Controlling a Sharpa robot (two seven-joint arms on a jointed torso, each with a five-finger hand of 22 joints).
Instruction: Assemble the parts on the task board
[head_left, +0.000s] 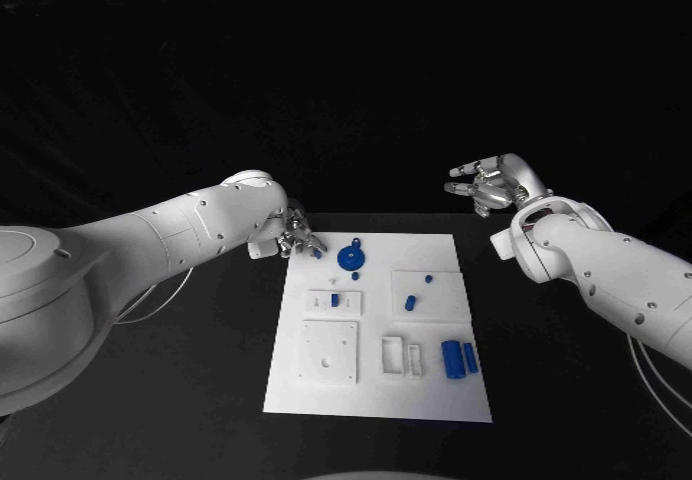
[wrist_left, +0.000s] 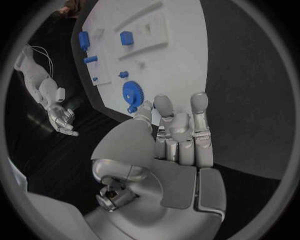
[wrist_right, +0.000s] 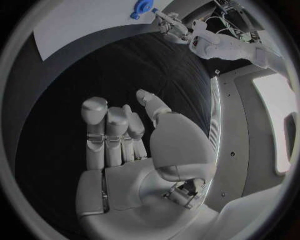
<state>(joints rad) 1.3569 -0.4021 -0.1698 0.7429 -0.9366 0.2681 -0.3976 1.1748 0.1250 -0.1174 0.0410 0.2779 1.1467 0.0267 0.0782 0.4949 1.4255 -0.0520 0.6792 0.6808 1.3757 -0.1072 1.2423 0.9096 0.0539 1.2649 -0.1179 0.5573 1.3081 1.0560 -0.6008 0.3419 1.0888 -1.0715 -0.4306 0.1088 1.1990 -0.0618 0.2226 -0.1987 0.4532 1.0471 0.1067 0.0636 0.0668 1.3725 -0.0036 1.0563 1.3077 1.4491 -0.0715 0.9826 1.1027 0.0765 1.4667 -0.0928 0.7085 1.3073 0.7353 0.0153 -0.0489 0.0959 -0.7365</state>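
The white task board (head_left: 378, 400) lies in the middle of the black table. A round blue gear-like part (head_left: 351, 258) sits near its far edge, with a small blue part (head_left: 317, 252) just beside it. My left hand (head_left: 299, 240) hovers at the board's far left corner, fingers close to that small part, holding nothing. In the left wrist view the left hand (wrist_left: 178, 135) has its fingers stretched over the table, and the gear (wrist_left: 131, 92) lies just past the thumb. My right hand (head_left: 490, 185) is raised beyond the far right corner, fingers loosely apart and empty.
Small blue pegs (head_left: 410, 302) stand mid-board, and two blue blocks (head_left: 459, 357) lie near the right edge. White raised fixtures (head_left: 329, 350) fill the near half. Bare black table lies on both sides of the board.
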